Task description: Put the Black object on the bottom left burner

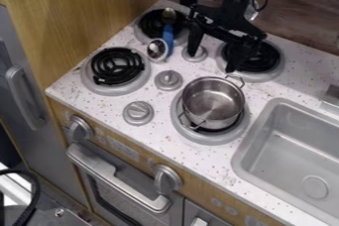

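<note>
Camera view.

Gripper: fingers spread wide, pointing down, nothing between them. Hangs over the rear of the stove, between the back left and back right burners. Spread that far, it looks set for a grasp or just after a release; one frame can't say which.

Black object: identity uncertain. A black coil lies flat on the bottom left burner, inside the grey ring and a little toward its back; cannot tell whether it is loose or part of the stove. The dark-faced, blue-handled utensil at the back left burner is another candidate. Cannot tell which is meant, nor so whether the gripper has still to move it.

Metal pot: upright on the front right burner, loop handles front and back. Flat base on the coil gives it steady footing; no need to disturb it.

Blue-handled utensil: leans over the edge of the back left burner, its white-rimmed, dark-faced head toward the counter. Propped rather than seated, I judge; a brush from the gripper could roll it.
</note>
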Motion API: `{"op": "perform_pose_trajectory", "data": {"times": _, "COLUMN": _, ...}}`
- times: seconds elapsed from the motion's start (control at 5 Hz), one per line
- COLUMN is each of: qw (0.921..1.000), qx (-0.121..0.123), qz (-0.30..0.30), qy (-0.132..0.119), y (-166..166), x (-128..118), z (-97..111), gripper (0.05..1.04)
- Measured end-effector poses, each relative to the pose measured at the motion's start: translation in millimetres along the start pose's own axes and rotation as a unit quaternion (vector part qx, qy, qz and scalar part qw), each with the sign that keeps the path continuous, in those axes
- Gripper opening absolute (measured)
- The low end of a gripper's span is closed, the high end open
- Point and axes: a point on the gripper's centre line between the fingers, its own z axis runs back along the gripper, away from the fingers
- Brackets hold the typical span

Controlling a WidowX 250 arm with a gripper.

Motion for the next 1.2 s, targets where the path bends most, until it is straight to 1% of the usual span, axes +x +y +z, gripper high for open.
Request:
{"op": "perform_pose_trajectory", "data": {"times": 0.2, "qw": 0.9997, "qx": 0.008, "qz": -0.004, "qy": 0.022, "y": -2, "x": -5, "z": -14, "gripper": 0.998}}
{"op": "perform_pose_trajectory", "data": {"times": 0.4, "qw": 0.9998, "qx": 0.007, "qz": 0.007, "qy": 0.017, "y": 5, "x": 6, "z": -6, "gripper": 0.998}}
{"op": "perform_pose_trajectory", "data": {"times": 0.6, "qw": 0.9987, "qx": -0.015, "qz": 0.049, "qy": 0.003, "y": 20, "x": 24, "z": 4, "gripper": 0.998}}
{"op": "perform_pose_trajectory", "data": {"times": 0.8, "qw": 0.9952, "qx": -0.007, "qz": 0.097, "qy": 0.012, "y": 45, "x": 55, "z": -2, "gripper": 0.998}}
{"op": "perform_pose_trajectory", "data": {"times": 1.0, "qw": 0.9875, "qx": -0.012, "qz": 0.153, "qy": 0.036, "y": 78, "x": 82, "z": -31, "gripper": 0.998}}
{"op": "perform_pose_trajectory", "data": {"times": 1.2, "qw": 0.9834, "qx": -0.053, "qz": 0.167, "qy": 0.046, "y": 109, "x": 100, "z": -57, "gripper": 0.998}}
